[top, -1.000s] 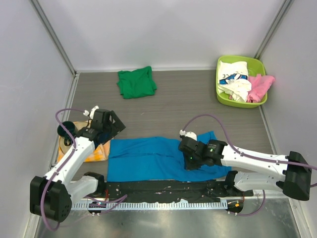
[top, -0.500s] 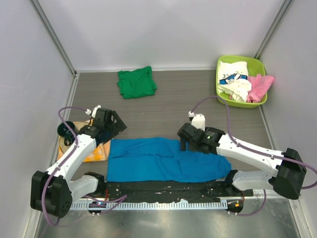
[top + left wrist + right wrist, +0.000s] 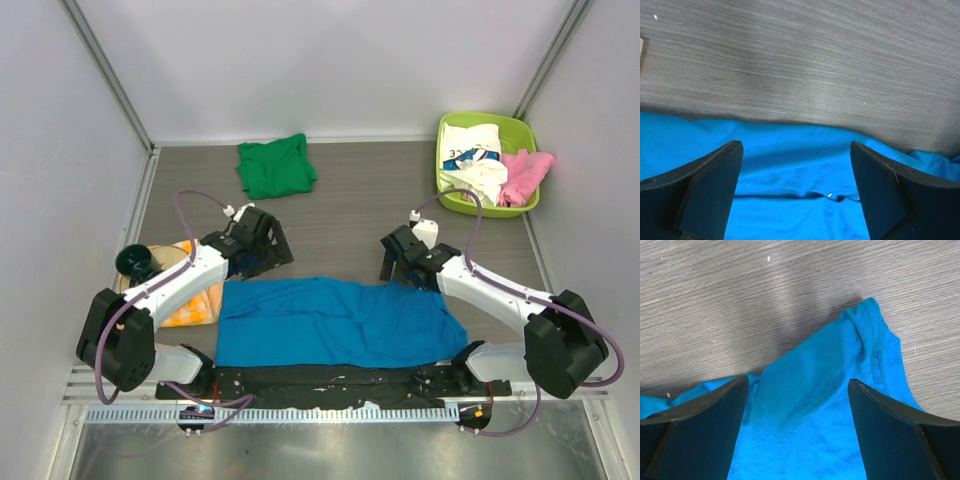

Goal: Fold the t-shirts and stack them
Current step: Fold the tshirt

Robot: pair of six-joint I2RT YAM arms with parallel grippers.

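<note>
A bright blue t-shirt (image 3: 330, 322) lies spread in a wide folded band near the table's front edge. My left gripper (image 3: 262, 256) hovers open over its far left edge, with blue cloth (image 3: 790, 150) below its spread fingers (image 3: 710, 185) and nothing held. Over the far right corner my right gripper (image 3: 392, 262) stands open. A bunched sleeve of the shirt (image 3: 815, 370) shows between its fingers (image 3: 890, 430), untouched. A folded green t-shirt (image 3: 276, 166) rests at the back. A white printed t-shirt (image 3: 470, 150) and a pink one (image 3: 525, 175) sit in a basket.
The lime green basket (image 3: 443, 185) stands at the back right corner. An orange-yellow checked cloth (image 3: 190, 305) and a dark green cup (image 3: 133, 263) lie at the left, beside the blue shirt. Grey walls close in the table on three sides.
My right gripper opened, let go of the blue shirt and drew back to its far right corner. My left arm swung right, from over the checked cloth to the shirt's far left edge.
</note>
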